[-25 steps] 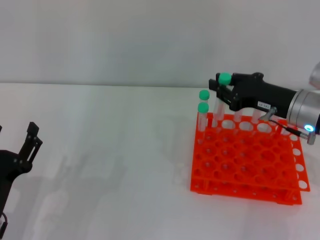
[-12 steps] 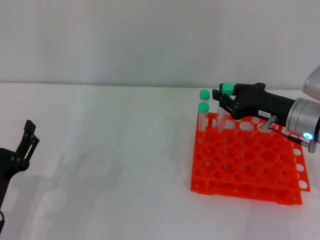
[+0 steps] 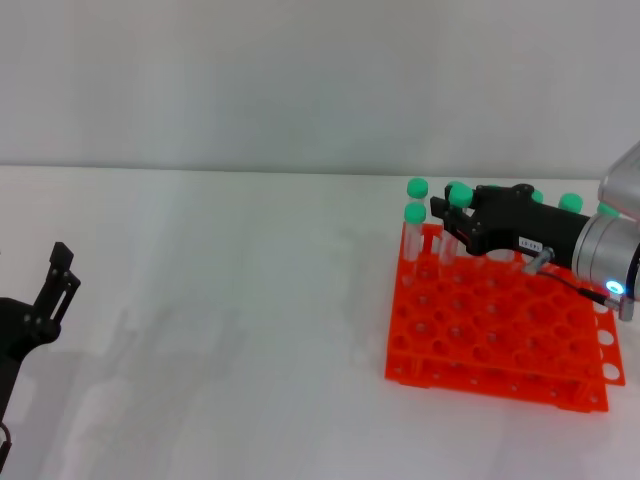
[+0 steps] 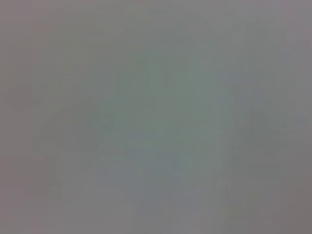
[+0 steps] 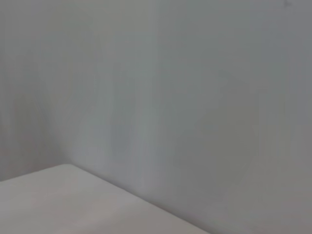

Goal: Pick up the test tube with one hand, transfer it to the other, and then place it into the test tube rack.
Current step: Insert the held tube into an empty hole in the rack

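Head view: the orange test tube rack (image 3: 500, 325) sits on the white table (image 3: 230, 320) at right of centre in the frame. The right gripper (image 3: 447, 213), black with a small white label, reaches in from the right edge over the rack's far row. Its jaws are closed on the test tube (image 3: 459, 196), whose green cap shows just above the fingertips; the clear body drops toward the rack's far holes, though whether it is seated in one cannot be told. Two other green-capped tubes (image 3: 415, 212) stand upright in the rack's far left corner, just left of the held tube. More green caps (image 3: 571, 203) show behind the gripper body at upper right.

The left gripper (image 3: 62, 280) is parked at the lower left edge of the frame, well apart from the rack; its jaws are open.

Both wrist views show only plain grey surfaces.
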`<control>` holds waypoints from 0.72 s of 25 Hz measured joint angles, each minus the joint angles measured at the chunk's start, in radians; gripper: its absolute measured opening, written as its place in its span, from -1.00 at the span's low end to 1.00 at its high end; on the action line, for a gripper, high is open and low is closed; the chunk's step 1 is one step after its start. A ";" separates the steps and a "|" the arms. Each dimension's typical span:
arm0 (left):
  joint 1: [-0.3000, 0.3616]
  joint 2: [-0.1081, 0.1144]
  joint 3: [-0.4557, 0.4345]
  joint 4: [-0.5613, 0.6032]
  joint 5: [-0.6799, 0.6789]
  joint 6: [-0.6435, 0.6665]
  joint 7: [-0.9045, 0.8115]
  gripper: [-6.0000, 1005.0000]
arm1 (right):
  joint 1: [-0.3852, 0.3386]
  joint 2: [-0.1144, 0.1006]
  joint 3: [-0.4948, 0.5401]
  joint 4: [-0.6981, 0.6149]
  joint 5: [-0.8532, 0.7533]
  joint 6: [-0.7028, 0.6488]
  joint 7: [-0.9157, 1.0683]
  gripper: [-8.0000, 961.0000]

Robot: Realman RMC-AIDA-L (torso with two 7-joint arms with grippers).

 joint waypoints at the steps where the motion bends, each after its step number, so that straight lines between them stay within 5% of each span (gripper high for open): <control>1: 0.001 0.000 0.000 0.000 0.000 0.000 -0.001 0.66 | -0.001 0.001 -0.003 0.000 0.001 0.001 0.000 -0.55; 13: 0.002 0.000 0.000 0.000 0.000 0.000 -0.006 0.66 | -0.029 0.000 -0.008 -0.015 0.004 -0.023 0.005 -0.41; 18: 0.000 0.001 0.000 0.000 0.000 0.000 -0.006 0.66 | -0.069 -0.005 0.012 -0.047 0.020 -0.099 -0.004 0.05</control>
